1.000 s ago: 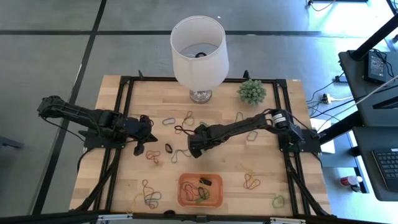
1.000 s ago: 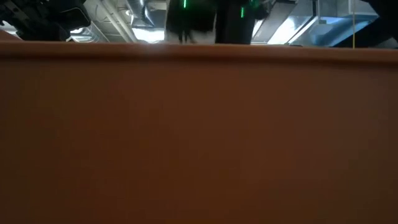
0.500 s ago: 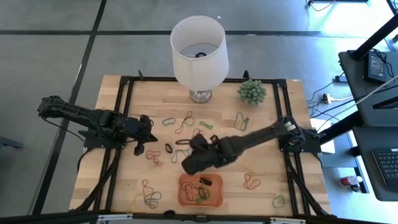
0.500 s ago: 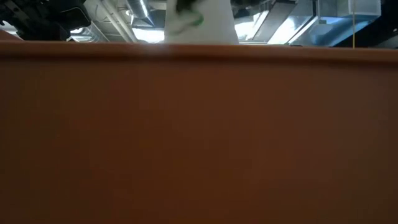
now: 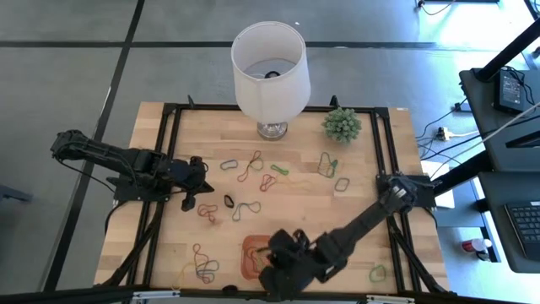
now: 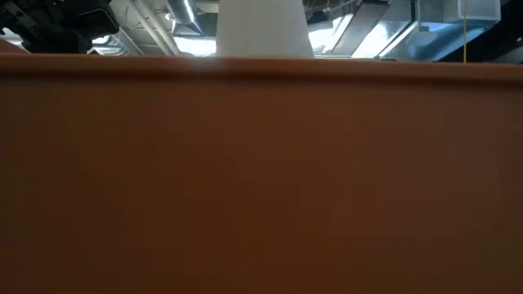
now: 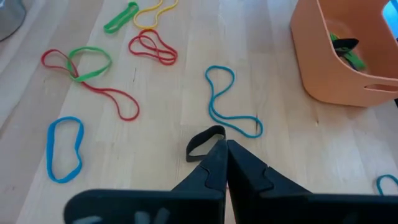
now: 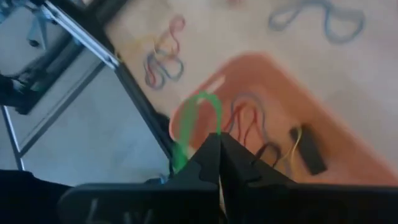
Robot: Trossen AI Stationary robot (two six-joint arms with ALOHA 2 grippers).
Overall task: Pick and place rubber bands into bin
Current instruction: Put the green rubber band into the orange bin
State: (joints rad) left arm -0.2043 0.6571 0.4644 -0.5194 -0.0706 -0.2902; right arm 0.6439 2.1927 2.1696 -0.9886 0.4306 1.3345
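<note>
1. while my right gripper (image 8: 219,138) hangs over the bin (image 5: 250,256) at the table's (image 5: 354,215) near edge, its fingers are shut on a green band (image 8: 198,118), which loops up from the tips in the right wrist view.
2. the bin already holds a few bands, red, green and dark among them, so i judge this to be the carry-and-drop step for one more.
3. next, as i judge it, the move calls for getting the tips squarely above the bin's floor, then opening so the band falls inside; it is light and springy, so it may cling to a finger or bounce toward the rim.
4. my left gripper (image 7: 225,148) is closed and empty, low over the table's left half, with a black band (image 7: 203,140) just at its tips and a blue band (image 7: 229,107) beyond.
5. many bands remain scattered on the table, so the task looks well short of done.
</note>
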